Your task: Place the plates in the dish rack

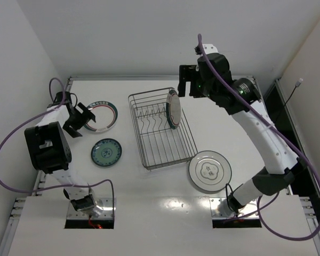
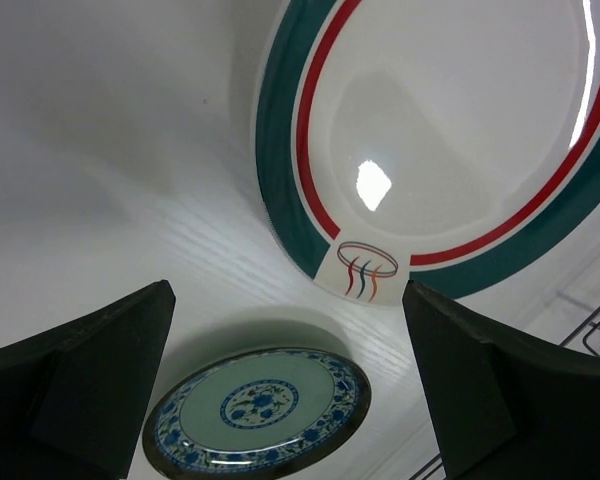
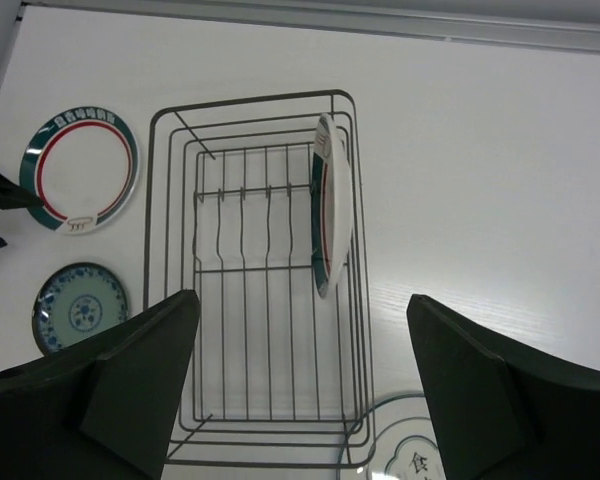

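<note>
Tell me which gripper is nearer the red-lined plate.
Left. The left gripper hovers open at the left edge of the red-lined plate. The right gripper is up by the far right corner of the dish rack.

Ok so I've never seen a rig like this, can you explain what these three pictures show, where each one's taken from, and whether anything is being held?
These are two robot arms bolted to a white table, each ending in a two-finger gripper. The wide picture comes from a fixed camera above and behind the arms. The other two come from cameras on the wrists, so the dark shapes at their lower corners are each gripper's own fingers. On the table sits a wire dish rack with one teal-rimmed plate standing on edge inside. Three plates lie flat outside it: a teal-and-red-rimmed plate, a small blue patterned plate and a grey-white plate. The left gripper hovers open by the teal-and-red-rimmed plate; the right gripper is open near the rack's far end. Neither holds anything.
</note>
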Robot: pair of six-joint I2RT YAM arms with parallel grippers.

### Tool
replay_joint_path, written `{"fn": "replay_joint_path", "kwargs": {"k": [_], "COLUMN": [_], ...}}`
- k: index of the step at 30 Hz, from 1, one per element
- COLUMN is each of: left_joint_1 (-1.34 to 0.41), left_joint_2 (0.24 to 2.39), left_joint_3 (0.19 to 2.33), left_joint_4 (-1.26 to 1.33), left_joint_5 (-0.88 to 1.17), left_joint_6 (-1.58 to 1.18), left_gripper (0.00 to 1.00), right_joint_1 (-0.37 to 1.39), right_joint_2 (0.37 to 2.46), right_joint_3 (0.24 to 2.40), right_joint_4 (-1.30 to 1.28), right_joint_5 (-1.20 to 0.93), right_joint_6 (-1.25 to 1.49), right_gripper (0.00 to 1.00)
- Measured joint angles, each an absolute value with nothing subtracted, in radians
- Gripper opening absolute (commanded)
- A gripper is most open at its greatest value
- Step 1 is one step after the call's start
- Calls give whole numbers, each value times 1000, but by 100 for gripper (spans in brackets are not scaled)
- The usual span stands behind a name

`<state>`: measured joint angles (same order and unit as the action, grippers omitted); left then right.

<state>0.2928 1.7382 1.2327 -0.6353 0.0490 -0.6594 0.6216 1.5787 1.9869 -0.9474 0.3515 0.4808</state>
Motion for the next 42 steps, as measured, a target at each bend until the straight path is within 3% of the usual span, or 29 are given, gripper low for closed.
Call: {"fn": "replay_joint_path", "kwargs": {"k": [4, 14, 19, 22, 27, 36, 42], "left_joint_1": [327, 379, 397, 405, 429, 461, 461], "left_joint_2": [1787, 1819, 1850, 1882, 1921, 1885, 1705], "left_joint_3": [1223, 1105, 1086, 1084, 1085, 1085, 1055], "left_joint_4": [-594, -435, -339, -289, -236, -176, -84], "left_joint_5": [106, 241, 326, 376, 440, 570, 676], "left_joint_6": [-672, -784, -847, -869, -895, -935, -1027], "left_gripper": [95, 71, 42, 31, 0, 0, 0], "right_joint_1": [606, 578, 570, 562, 551, 527, 484], "right_joint_2": [1523, 1521, 1520, 1516, 1498, 1472, 1534], "right_joint_3": [1919, 1904, 1904, 1904, 1904, 1903, 1899], "right_joint_4": [-953, -971, -973, -974, -984, -995, -943], "right_joint_5": [359, 389, 398, 401, 402, 347, 112], "right_joint_6": [471, 455, 443, 436, 423, 419, 430], "right_gripper": [84, 84, 84, 84, 85, 87, 90]}}
